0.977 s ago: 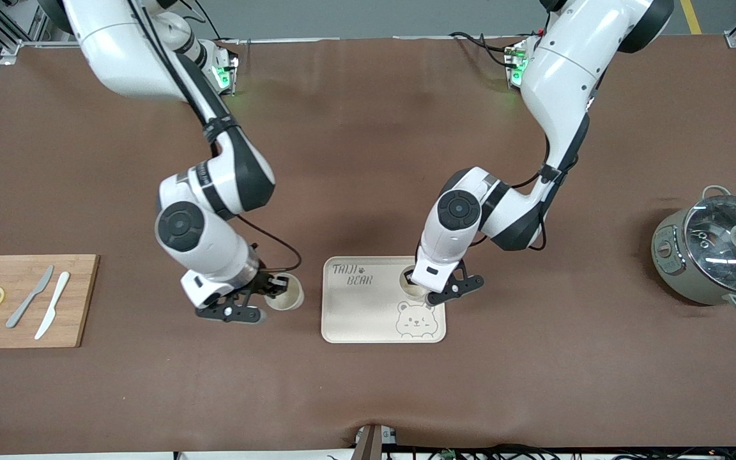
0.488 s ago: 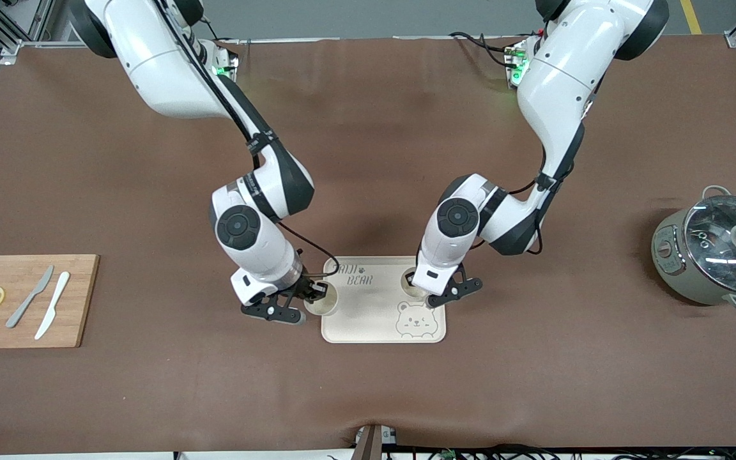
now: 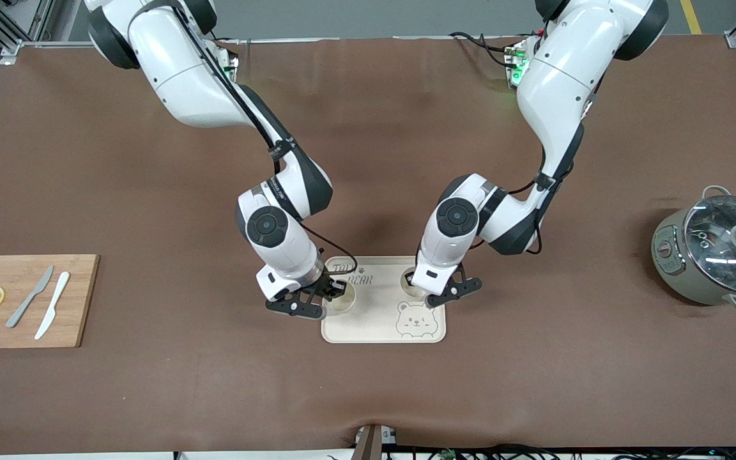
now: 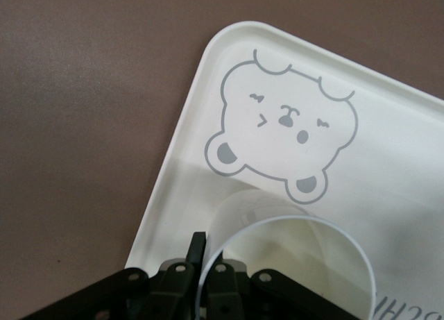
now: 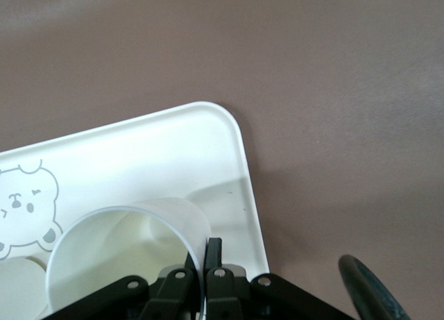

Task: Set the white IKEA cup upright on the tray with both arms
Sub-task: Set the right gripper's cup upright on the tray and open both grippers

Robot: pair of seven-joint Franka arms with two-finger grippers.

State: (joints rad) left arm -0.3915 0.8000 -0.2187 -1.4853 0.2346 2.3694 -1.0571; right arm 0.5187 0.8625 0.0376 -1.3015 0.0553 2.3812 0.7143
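— While both arms hang over the tray, what grips what?
— Right gripper pinches one cup's rim; left gripper pinches another cup, both upright above the tray.

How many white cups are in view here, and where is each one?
2. One cup is over the tray at its right-arm end, pinched by the right gripper; the other cup is at the tray's left-arm end, pinched by the left gripper.
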